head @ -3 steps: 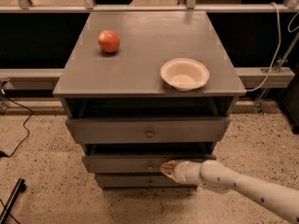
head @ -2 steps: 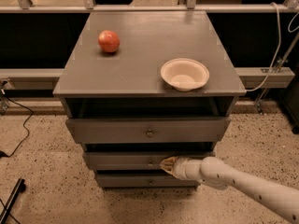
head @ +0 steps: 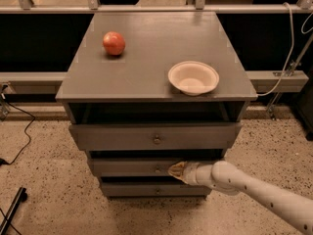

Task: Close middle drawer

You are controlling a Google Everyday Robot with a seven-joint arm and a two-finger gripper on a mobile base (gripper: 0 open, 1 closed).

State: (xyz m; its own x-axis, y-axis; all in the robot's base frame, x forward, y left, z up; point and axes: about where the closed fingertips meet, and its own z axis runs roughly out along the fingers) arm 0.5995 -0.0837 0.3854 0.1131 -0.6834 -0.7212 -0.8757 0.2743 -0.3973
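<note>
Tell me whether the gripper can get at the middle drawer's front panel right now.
Probably yes. The gripper sits right at the middle drawer, against its front panel just right of the knob, seemingly touching it, with nothing between them.

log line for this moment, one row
tool: at middle drawer front, beside its knob | middle drawer: slightly out | cabinet top: apple, bowl

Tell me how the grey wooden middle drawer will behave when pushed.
The grey wooden middle drawer looks rigid, so it should slide in rather than flex. The gripper sits at its front beside the small centre knob, so skewing seems unlikely. It sticks out little, so travel is probably short.
</note>
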